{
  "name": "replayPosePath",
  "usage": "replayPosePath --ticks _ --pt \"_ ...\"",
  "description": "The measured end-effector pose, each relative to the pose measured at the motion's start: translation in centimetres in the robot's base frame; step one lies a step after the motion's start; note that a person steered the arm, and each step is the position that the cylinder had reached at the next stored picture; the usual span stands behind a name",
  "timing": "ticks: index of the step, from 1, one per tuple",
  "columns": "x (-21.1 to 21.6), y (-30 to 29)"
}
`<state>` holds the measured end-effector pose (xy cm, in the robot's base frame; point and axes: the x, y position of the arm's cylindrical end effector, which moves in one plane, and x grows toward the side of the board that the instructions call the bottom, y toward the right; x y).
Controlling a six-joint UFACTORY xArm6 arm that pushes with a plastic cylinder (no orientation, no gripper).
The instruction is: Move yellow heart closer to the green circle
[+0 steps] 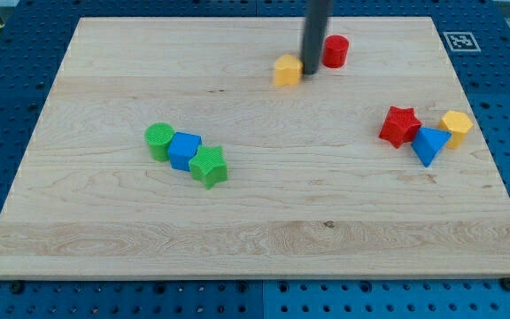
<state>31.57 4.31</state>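
Green star [209, 167] sits nearest; my tip [312, 71], a bare jawless end effector, touches the yellow heart [287, 69].

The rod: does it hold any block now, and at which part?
Nothing is held. My tip only rests against the right side of a yellow block, between it and the red cylinder.

Red star [399, 125] touches blue triangle [428, 144] on board [255, 239]
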Motion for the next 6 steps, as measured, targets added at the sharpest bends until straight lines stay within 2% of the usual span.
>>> replayPosePath --ticks 1,3,4,5,6 --pt "0.0 -6.2" --pt "-3.1 -7.8" --pt "-0.4 -8.8" --pt "4.1 -8.8" --pt "3.1 -7.1"
